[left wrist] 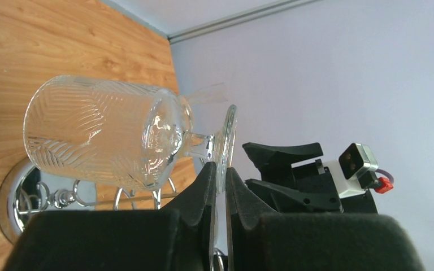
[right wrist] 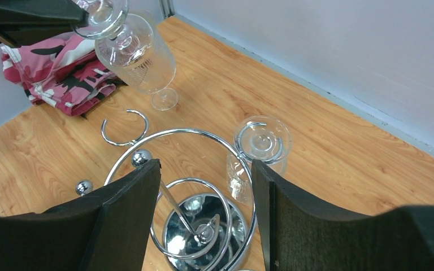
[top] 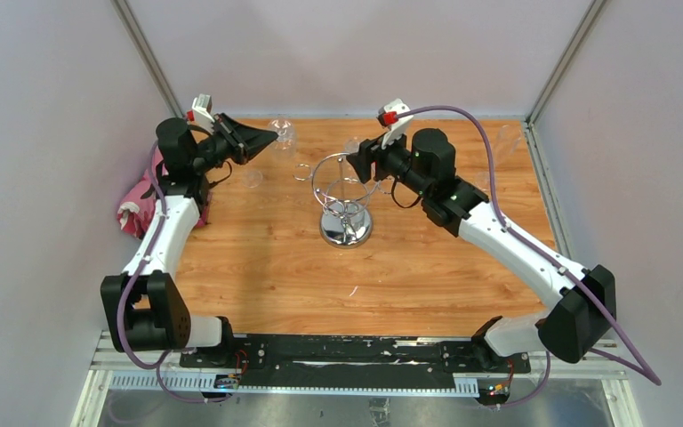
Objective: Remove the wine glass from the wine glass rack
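My left gripper [left wrist: 219, 166] is shut on the round foot of a ribbed clear wine glass [left wrist: 102, 130] and holds it upside down in the air, clear of the rack, at the back left [top: 282, 133]. The wine glass rack [top: 347, 200] stands mid-table, with a chrome ring, central post and mirrored dome base [right wrist: 203, 226]. A second wine glass [right wrist: 260, 141] hangs foot-up in a loop on the ring's far side. My right gripper [right wrist: 206, 164] is open and empty just above the ring, its fingers beside the post; in the top view it [top: 362, 165] is over the rack's right side.
A pink camouflage cloth [top: 138, 209] lies at the table's left edge. Another clear glass [top: 251, 176] rests on the table below the held one, and another [top: 502, 138] near the back right wall. An empty rack loop [right wrist: 125, 127] points toward the left arm.
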Robot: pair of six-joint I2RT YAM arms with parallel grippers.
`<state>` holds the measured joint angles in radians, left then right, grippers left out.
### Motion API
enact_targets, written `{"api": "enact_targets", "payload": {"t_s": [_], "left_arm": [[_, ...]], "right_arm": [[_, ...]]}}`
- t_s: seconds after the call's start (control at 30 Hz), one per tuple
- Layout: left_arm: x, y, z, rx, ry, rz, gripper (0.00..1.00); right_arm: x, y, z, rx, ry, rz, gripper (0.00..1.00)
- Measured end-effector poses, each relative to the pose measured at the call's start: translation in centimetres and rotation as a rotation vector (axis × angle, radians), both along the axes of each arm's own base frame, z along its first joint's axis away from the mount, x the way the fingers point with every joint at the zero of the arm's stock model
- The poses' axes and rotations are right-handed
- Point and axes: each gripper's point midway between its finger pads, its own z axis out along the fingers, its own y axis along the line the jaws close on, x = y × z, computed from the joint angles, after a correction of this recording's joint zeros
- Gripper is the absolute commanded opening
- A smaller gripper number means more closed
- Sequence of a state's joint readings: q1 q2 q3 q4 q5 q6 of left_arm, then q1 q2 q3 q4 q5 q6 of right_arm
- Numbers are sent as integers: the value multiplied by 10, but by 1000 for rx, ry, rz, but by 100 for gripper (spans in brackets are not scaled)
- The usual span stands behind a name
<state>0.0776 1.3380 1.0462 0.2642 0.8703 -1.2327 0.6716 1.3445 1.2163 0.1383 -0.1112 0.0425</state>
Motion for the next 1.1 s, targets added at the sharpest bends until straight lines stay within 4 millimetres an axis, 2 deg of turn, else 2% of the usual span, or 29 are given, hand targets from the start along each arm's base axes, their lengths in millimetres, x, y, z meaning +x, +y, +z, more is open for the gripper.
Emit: {"api": "enact_targets", "payload": {"t_s": [0.2,0.33,0.6,0.77,0.83,0.93,1.1], "left_arm": [[-5,-16,11,-3,-19,-36,0],[-10,-21,26,-38,-32,-46,0],[-18,-25,86,-172,-184,-61,0],[-29,-51,122,-321,-302,-182,0],[-33,-61,127,-389,-318,-245,0],[-33,-72,122,-457,-309,-310,0],[-45,-76,124,-504,-350,-353,0]], "right_arm": [[8,-15,2,10,2,-53,66],[21,-41,11,38,-4,-121,66],[45,-94,20,107,17,-229,67],[54,-115,25,185,39,-213,67],[56,-123,30,233,46,-194,68],[57,-129,45,328,45,-120,68],[61,-119,66,516,52,83,69]]}}
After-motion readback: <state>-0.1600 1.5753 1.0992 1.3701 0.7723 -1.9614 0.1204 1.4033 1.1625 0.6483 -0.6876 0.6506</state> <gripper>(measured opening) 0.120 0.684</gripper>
